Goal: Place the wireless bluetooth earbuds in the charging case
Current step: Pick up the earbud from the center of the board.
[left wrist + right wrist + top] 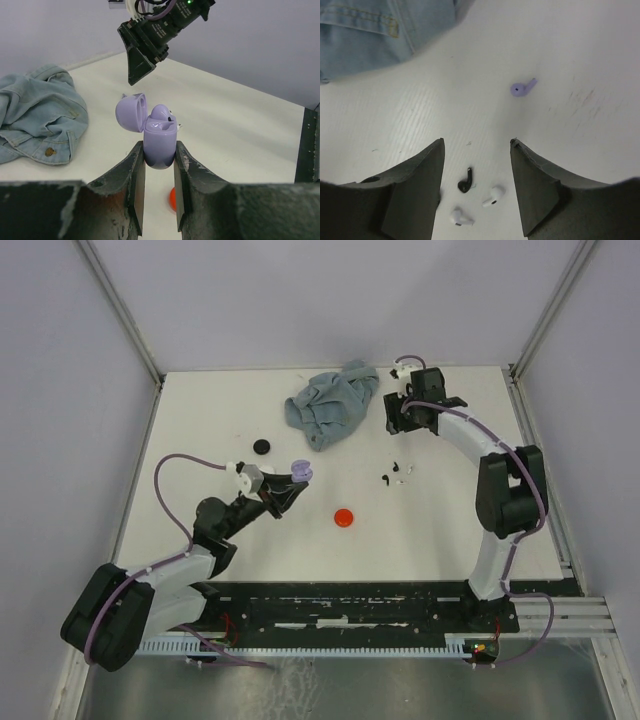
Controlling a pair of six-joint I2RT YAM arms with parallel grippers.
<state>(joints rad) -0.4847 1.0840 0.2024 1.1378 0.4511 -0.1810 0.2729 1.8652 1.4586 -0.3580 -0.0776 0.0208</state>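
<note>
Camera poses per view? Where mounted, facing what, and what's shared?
Top external: above and behind, looking down at the table; both arms show.
Left wrist: looks past left tool, shut on the open lilac case, toward right tool.
Right wrist: looks down between its open fingers at lilac earbud, black earbud, two white earbuds.
Shared: denim cloth shows in all three.

Lilac case (160,142), lilac earbud (521,88), blk earbud (465,182), wht earbuds (492,196), blue denim cloth (330,405), red disc (344,517)
</note>
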